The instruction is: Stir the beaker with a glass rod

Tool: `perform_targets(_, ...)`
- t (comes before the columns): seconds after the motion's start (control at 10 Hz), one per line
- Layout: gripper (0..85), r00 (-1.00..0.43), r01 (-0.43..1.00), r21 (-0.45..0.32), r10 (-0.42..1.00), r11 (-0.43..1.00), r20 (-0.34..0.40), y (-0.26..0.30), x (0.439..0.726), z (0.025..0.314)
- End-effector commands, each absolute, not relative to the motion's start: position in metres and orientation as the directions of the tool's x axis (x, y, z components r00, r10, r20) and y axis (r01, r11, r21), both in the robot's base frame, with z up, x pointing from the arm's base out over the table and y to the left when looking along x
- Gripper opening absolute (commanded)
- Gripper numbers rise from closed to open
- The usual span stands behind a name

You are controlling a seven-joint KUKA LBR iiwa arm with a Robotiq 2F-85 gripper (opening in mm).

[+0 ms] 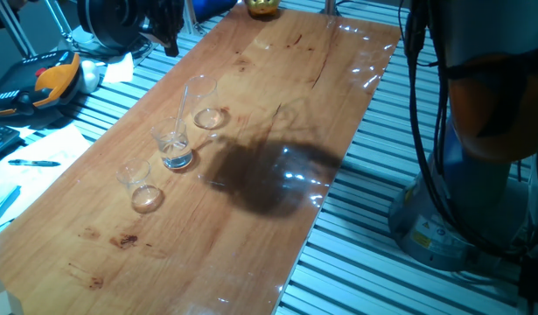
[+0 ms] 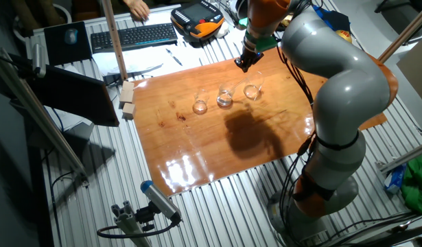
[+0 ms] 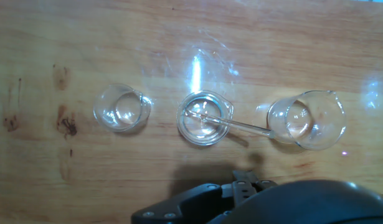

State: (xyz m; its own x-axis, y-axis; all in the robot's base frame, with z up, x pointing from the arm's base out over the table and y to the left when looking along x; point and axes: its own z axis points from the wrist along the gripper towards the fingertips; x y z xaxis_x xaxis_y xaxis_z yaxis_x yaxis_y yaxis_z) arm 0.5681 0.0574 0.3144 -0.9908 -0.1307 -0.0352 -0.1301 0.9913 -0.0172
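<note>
Three clear beakers stand in a row on the wooden table point(image 1: 277, 105). The middle beaker point(image 1: 174, 150) has a bright glinting base and shows in the other fixed view point(image 2: 225, 97) and the hand view point(image 3: 204, 118). The glass rod point(image 1: 185, 109) stands in it and leans on its rim toward the taller beaker; in the hand view the rod point(image 3: 241, 126) slants right. My gripper point(image 1: 170, 44) hangs above the table's far side, well above the beakers, fingers together and empty. It also shows in the other fixed view point(image 2: 243, 65) and at the hand view's bottom edge point(image 3: 247, 180).
A taller, wider beaker point(image 1: 207, 105) point(image 3: 306, 119) and a smaller beaker point(image 1: 142, 185) point(image 3: 121, 109) flank the middle one. A keyboard point(image 2: 134, 36), an orange-black pendant point(image 1: 50, 80) and wooden blocks point(image 2: 127, 99) lie off the board. The arm's base point(image 2: 320, 199) stands at the near side.
</note>
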Motion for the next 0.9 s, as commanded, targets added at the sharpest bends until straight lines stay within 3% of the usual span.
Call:
perform_targets(0.0,0.0,-0.991,-0.130,-0.018,-0.131,0.991,-0.035,0.0574,0.5681,0.3142)
perform_targets(0.8,0.0,-0.991,-0.129,-0.014,-0.129,0.992,-0.026,0.0575,0.5678,0.3144)
